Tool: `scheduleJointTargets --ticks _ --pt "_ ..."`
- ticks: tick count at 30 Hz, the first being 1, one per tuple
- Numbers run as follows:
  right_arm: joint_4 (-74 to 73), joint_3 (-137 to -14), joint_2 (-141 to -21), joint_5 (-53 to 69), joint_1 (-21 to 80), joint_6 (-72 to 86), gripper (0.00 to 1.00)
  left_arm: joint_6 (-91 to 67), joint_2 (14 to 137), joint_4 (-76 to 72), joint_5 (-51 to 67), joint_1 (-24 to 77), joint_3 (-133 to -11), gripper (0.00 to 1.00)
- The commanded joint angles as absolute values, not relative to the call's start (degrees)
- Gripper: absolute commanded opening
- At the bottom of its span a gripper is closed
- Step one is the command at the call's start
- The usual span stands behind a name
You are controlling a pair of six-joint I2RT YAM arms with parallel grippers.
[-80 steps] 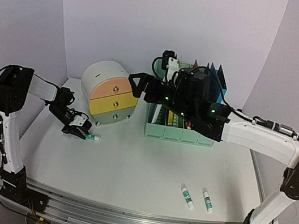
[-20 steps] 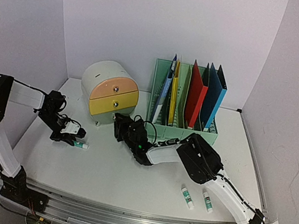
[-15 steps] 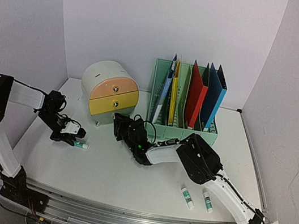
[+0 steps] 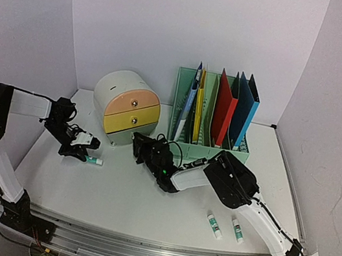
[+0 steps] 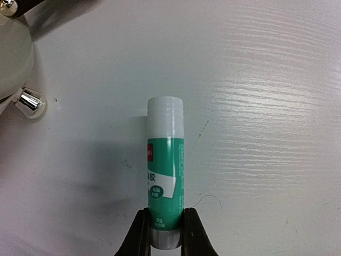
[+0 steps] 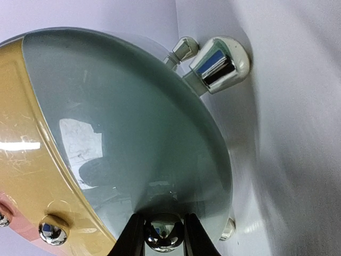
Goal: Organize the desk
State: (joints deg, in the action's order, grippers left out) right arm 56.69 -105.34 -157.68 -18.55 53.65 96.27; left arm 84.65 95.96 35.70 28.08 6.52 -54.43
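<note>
On the white desk (image 4: 146,196) stands a round drawer unit (image 4: 126,104) with pink, yellow and grey-green drawers. My right gripper (image 4: 139,142) reaches low at its front. In the right wrist view the right gripper (image 6: 164,237) is shut on the chrome knob (image 6: 164,230) of the grey-green bottom drawer (image 6: 133,133). To the left, my left gripper (image 4: 82,146) is shut on the base of a green and white glue stick (image 4: 93,161). The left wrist view shows that glue stick (image 5: 165,160) pointing away from the left gripper (image 5: 163,234), low over the desk (image 5: 266,106).
A mint file organizer (image 4: 212,118) with upright coloured folders stands behind the right arm. Two more glue sticks (image 4: 214,226) (image 4: 237,230) lie near the front right. A chrome foot (image 5: 29,102) of the drawer unit is close to the held stick. Lilac walls enclose the desk.
The right arm came down from the file organizer to the drawer unit, and its jaws have closed on the bottom knob. The left gripper shifted slightly up and left with the glue stick.
</note>
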Motion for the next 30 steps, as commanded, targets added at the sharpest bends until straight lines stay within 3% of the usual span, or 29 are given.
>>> scheduleJointTargets --ticks 1,15,23,30 --pt "57.78 -98.87 -151.09 -17.04 54.28 96.52 0.16 82.34 94.56 39.81 31.12 6.21 -57.99 0.0" --pt "62.32 -86.02 -144.16 -13.87 56.2 99.4 0.16 81.71 91.21 50.11 40.72 6.39 -65.96 0.0" --pt "62.23 -81.48 -141.73 -14.62 57.55 101.66 0.17 65.36 91.56 47.91 43.17 9.88 -71.72 0.0" --pt "61.08 -84.54 -143.84 -14.63 57.48 101.83 0.17 47.54 93.62 38.0 35.5 15.75 -75.87 0.0"
